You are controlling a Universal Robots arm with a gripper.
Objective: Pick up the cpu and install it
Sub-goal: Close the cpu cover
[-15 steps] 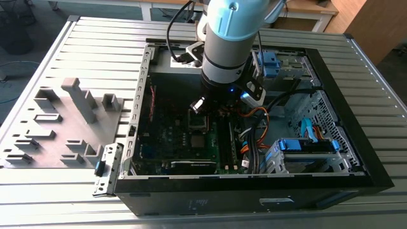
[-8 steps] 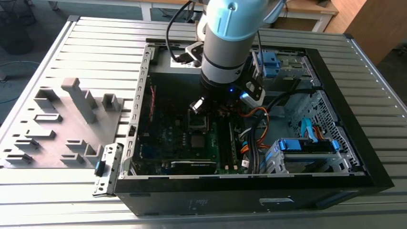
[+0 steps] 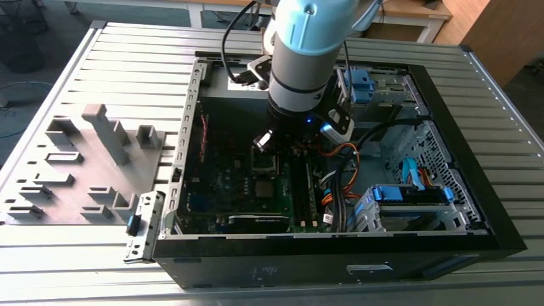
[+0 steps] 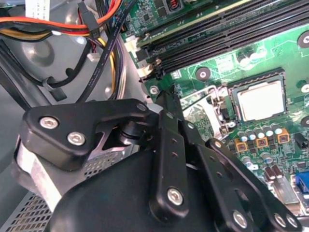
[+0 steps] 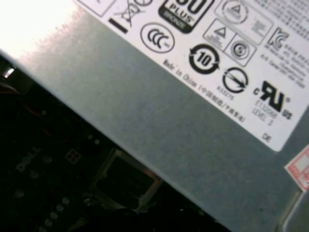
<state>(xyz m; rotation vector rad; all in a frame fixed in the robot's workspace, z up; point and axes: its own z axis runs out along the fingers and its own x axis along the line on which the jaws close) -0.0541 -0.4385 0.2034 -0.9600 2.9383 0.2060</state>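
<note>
A: As seen in the exterior view, logged the arm (image 3: 306, 57) stretched down into an open computer case (image 3: 255, 255). Noted the case lying on its side on the slatted metal desk (image 3: 127, 70). Also noted a grey tray (image 3: 72, 203) of plastic blocks on the desk, just beside the case at the exterior view's left.

B: Agreed. Located the chip?

A: Yes. Found the chip (image 4: 260, 100) in the second wrist view, lying flat inside the black frame of its socket (image 4: 256, 79) on the green board (image 4: 275, 48). Pale silvery top facing up, edges square to the frame.

B: Touching the hand?

A: No. Placed the hand (image 4: 168, 96) near the socket but apart from the chip, with a strip of board between. Fingers pressed together, holding nothing.

B: Surroundings?

A: Recorded long black memory slots (image 4: 217, 38) running along the board beyond the socket. Recorded red, orange and yellow wires (image 4: 43, 24) bundled past the board's edge. Saw, in the first wrist view, a grey metal box (image 5: 159, 125) close up, with a white label (image 5: 217, 38) on it and dark board alongside.
</note>
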